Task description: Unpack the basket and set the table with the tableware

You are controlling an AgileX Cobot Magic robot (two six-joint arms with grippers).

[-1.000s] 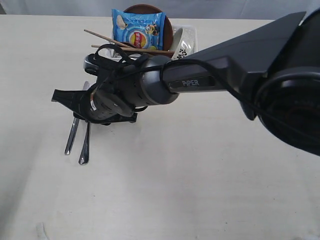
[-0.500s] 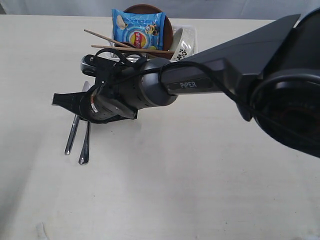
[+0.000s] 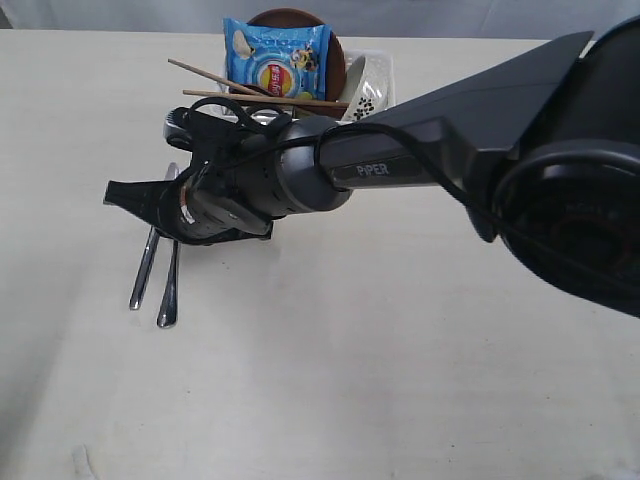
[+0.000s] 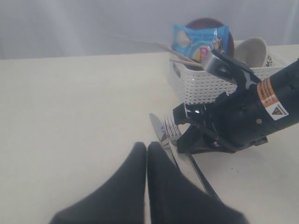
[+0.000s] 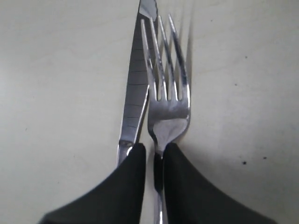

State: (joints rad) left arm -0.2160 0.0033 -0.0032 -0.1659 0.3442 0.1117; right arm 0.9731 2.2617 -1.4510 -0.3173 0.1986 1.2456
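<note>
The steel knife (image 3: 143, 272) and fork (image 3: 170, 297) lie side by side on the cream table (image 3: 380, 340), just in front of the white basket (image 4: 196, 88). My right gripper (image 3: 150, 215) reaches across and hangs low over them. Its fingers (image 5: 184, 182) stand a narrow gap apart, with the fork's (image 5: 166, 100) neck showing in the gap and the knife (image 5: 135, 98) just outside. The basket holds the white bowl (image 3: 358, 85), brown plate (image 3: 290, 17) and two chopsticks (image 3: 260, 98). My left gripper (image 4: 146, 148) hovers shut and empty high above the table, well away from the knife tip (image 4: 159, 133).
A blue snack bag (image 3: 278, 60) leans upright in the basket against the plate. The right arm's dark body (image 3: 480, 130) stretches from the right across the middle and hides the basket's front. Bare tabletop spreads on the near side and to the left.
The right wrist has dropped slightly and its gripper has narrowed over the cutlery. Knife and fork have stayed put on the table.
</note>
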